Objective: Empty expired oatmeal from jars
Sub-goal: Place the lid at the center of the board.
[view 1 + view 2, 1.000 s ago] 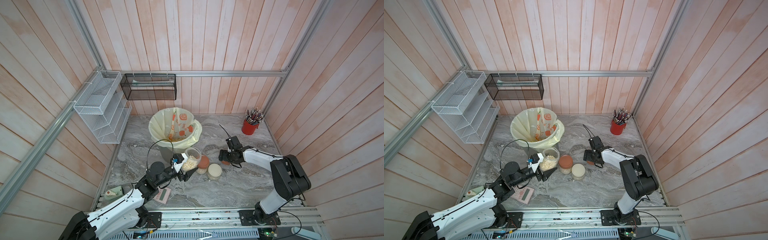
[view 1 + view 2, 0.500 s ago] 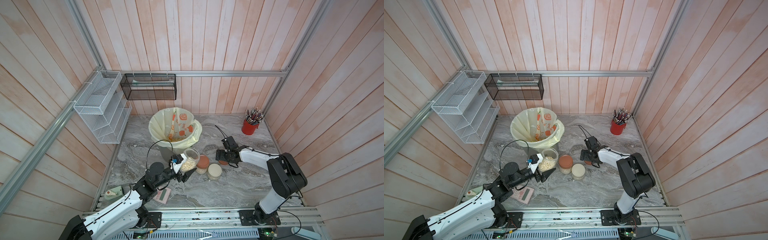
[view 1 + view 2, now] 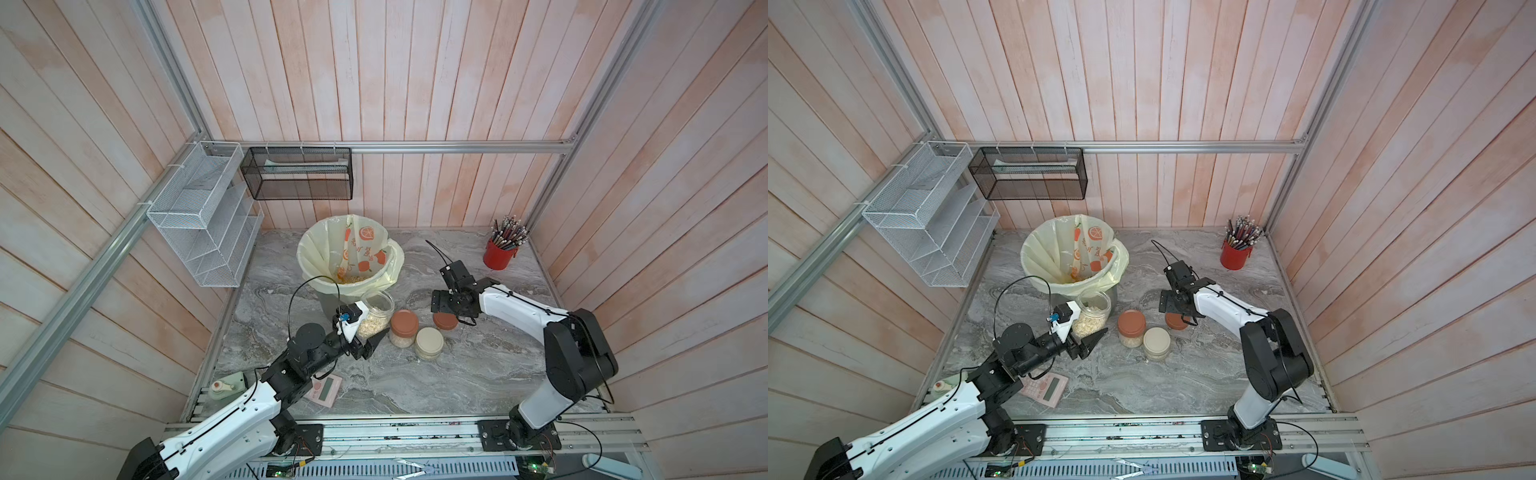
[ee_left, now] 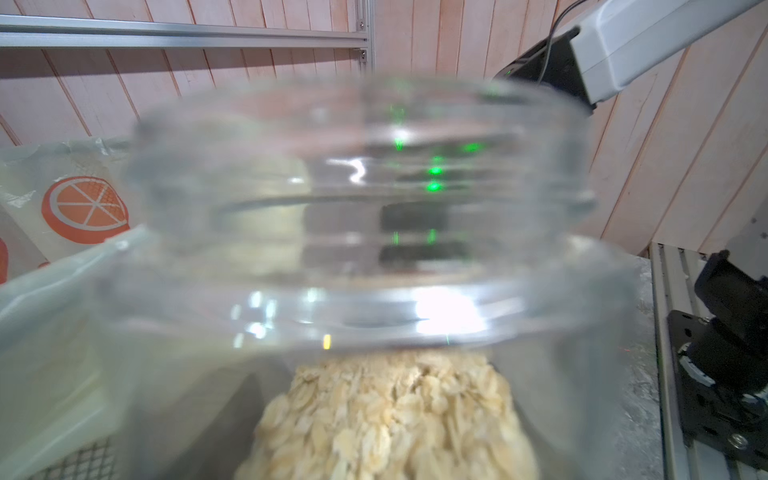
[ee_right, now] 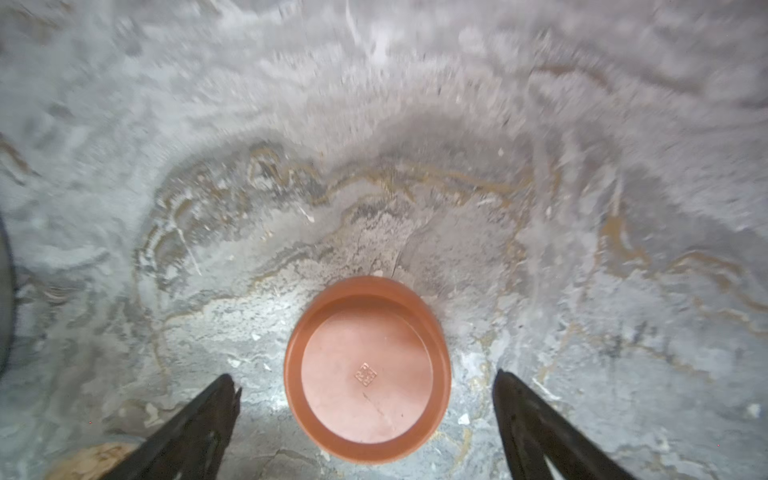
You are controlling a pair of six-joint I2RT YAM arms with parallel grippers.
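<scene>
Letting go with the right pincer — clenched a second ago, now spreading wide and hanging just over the terracotta lid, lying loose on the grey marbled desk between the parted jaws and touching neither. Drifting a little nearer the jars as well, set against the earlier frames. Gripping the uncapped jar with the left pincer, holding as before, close against the lined bin; resting on the desk or lifting just clear of it — not telling from these views. Showing pale oatmeal heaped in the lower part of that jar in the left wrist view, with mouth bare and screw threads exposed. Leaving two more jars shut near by: a terracotta-capped jar with pale contents behind its clear wall, and a cream-capped jar touching or nearly touching it. Judging by this, finishing the uncapping of the first jar and freeing the right arm; likely heading next into tipping the oats over the liner's rim, calling for a steady tilt to keep flakes off the desk.
</scene>
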